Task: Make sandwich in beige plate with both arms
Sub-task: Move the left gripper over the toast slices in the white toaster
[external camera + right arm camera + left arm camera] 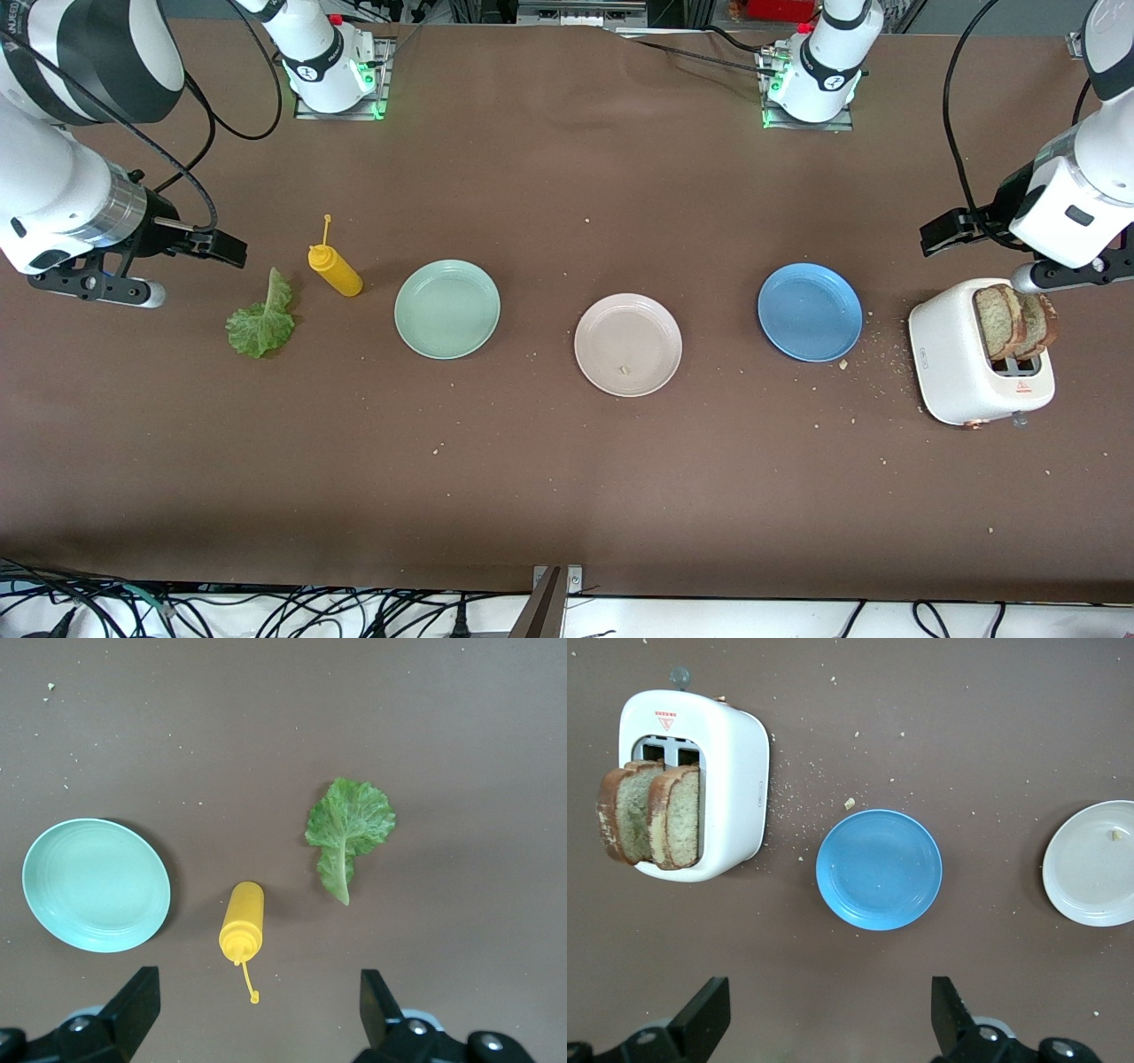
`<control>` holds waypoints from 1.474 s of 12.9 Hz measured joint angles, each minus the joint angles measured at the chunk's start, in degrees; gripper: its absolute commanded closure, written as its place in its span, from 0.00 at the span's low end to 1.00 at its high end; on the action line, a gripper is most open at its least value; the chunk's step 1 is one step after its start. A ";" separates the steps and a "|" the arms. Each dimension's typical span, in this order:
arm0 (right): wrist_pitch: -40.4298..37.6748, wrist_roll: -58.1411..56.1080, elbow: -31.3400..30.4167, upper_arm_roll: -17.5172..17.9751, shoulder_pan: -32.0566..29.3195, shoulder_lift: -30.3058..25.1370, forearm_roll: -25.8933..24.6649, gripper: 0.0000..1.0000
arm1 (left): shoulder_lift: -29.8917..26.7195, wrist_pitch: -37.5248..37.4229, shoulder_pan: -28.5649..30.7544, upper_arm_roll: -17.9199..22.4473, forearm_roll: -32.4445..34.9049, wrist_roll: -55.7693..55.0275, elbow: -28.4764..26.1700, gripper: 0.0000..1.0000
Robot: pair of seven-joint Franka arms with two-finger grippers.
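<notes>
Two brown toast slices (1017,321) stand in the white toaster (961,368) at the left arm's end; the left wrist view shows them too (651,815). The green lettuce leaf (262,317) lies flat on the table at the right arm's end, also in the right wrist view (348,826). The beige plate (627,344) sits mid-table, holding only a crumb; its edge shows in the left wrist view (1091,864). My left gripper (935,237) is open and empty over the table by the toaster. My right gripper (232,252) is open and empty over the table by the lettuce.
A yellow squeeze bottle (334,269) lies beside the lettuce. A mint-green plate (446,308) and a blue plate (809,311) flank the beige plate. Crumbs are scattered around the toaster and the blue plate.
</notes>
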 measured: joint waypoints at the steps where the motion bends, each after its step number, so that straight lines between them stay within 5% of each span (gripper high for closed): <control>1: 0.00 0.00 -0.04 -0.01 0.00 0.00 0.00 0.00 | 0.00 0.00 -0.14 -0.18 0.00 -0.29 0.00 0.00; 9: 0.00 0.00 -0.14 -0.02 0.00 0.02 0.00 0.00 | 0.72 -0.17 2.39 0.45 3.94 -1.84 -0.04 0.00; 19: 0.00 0.00 -0.16 -0.06 0.00 0.01 0.00 0.00 | 13.63 10.71 13.62 0.68 3.98 13.08 -0.08 0.00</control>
